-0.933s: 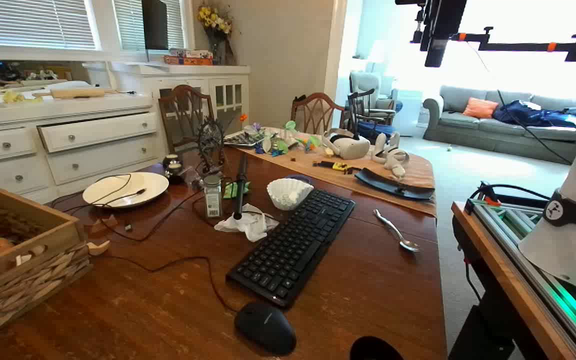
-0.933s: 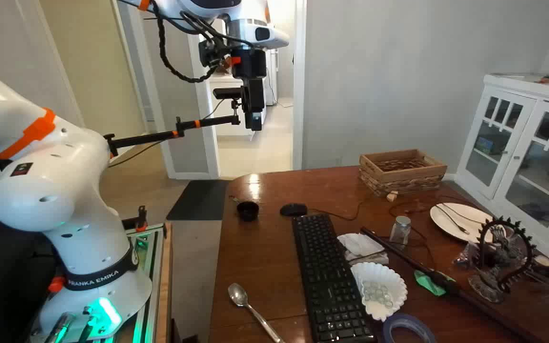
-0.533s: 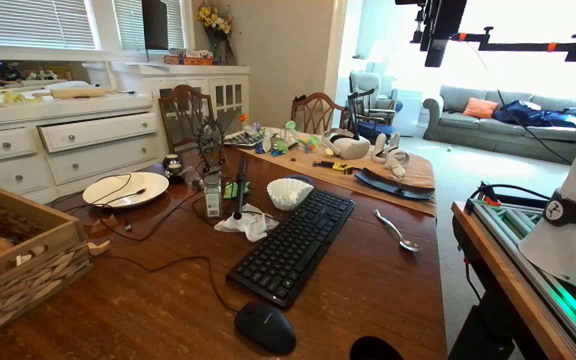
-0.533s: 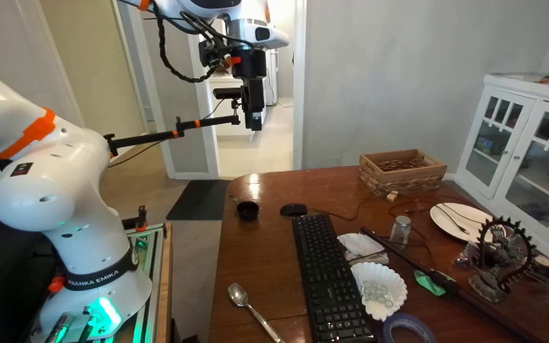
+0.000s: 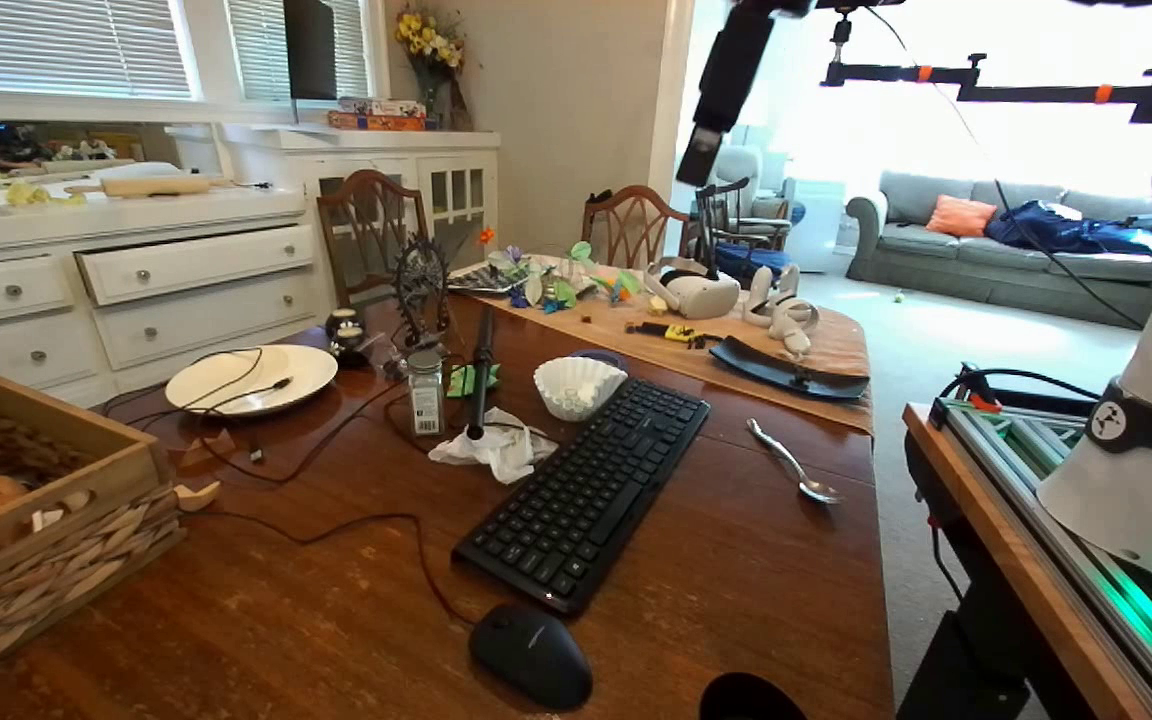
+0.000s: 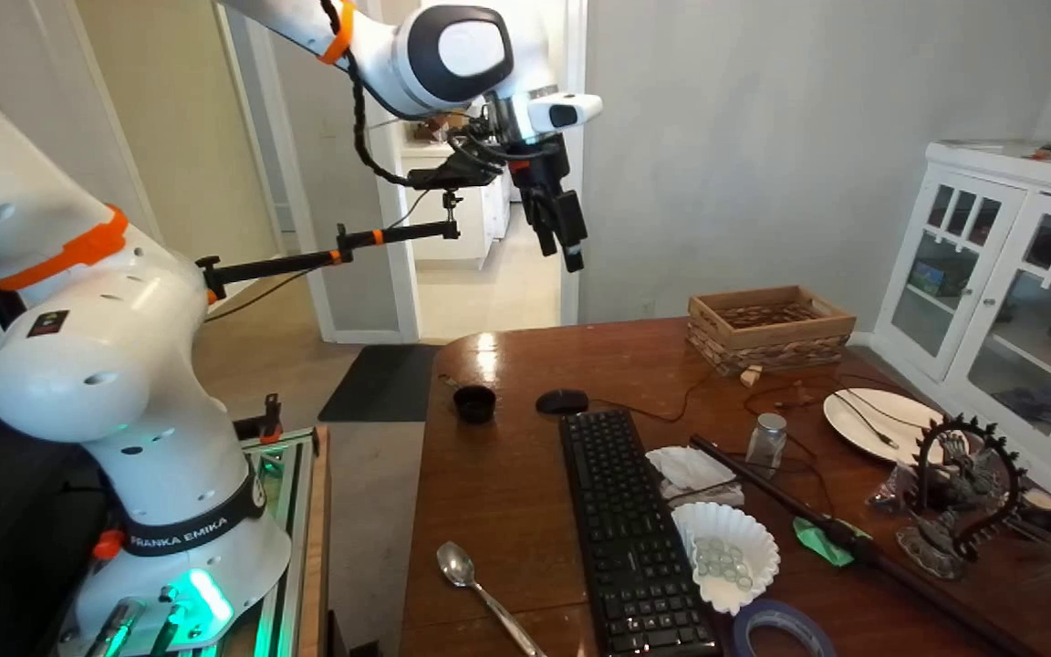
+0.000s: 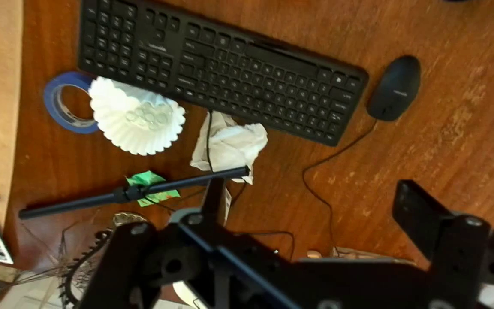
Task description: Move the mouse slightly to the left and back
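The black mouse rests on the wooden table just off the near end of the keyboard in an exterior view, and also shows in an exterior view. In the wrist view the mouse is at upper right, its cable running downward. My gripper is in the air well above the table's far end, tilted, and apart from the mouse. In the wrist view the gripper has its two fingers wide apart with nothing between them; the table and the mouse cable show beyond.
A long black keyboard lies beside the mouse. A small black cup stands near the table edge. A wicker-and-wood basket, a glass jar, a white fluted bowl, a black pole and a spoon are also on the table.
The arm has swung out toward the table, and the gripper has tilted and come slightly lower. Two separate fingers now show where one block showed before. The mouse has not moved.
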Robot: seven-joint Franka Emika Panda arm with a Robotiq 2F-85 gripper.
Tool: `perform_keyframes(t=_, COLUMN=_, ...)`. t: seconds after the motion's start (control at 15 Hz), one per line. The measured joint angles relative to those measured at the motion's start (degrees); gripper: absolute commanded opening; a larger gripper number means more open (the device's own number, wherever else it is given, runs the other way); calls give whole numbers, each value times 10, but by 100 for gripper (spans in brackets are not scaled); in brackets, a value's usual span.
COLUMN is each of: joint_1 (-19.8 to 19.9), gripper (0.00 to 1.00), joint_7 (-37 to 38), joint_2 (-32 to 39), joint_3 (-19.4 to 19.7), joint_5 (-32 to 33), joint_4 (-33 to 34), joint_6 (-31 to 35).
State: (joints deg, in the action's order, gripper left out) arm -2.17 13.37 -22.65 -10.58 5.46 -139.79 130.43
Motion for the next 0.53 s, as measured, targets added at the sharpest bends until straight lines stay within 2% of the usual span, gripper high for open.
perform_keyframes(t=0.13, joint_1=-7, gripper=100, joint_7=-12, joint_2=57, joint_3=8, joint_5=-34, joint_4=2, joint_6=73)
perform_keyframes(t=0.27, joint_1=-23, gripper=100, joint_7=-36, joint_2=113, joint_3=15, joint_5=-87, joint_4=12, joint_6=114)
perform_keyframes(t=0.53, joint_1=-53, gripper=100, joint_7=-41, joint_2=209, joint_3=13, joint_5=-183, joint_4=52, joint_6=124)
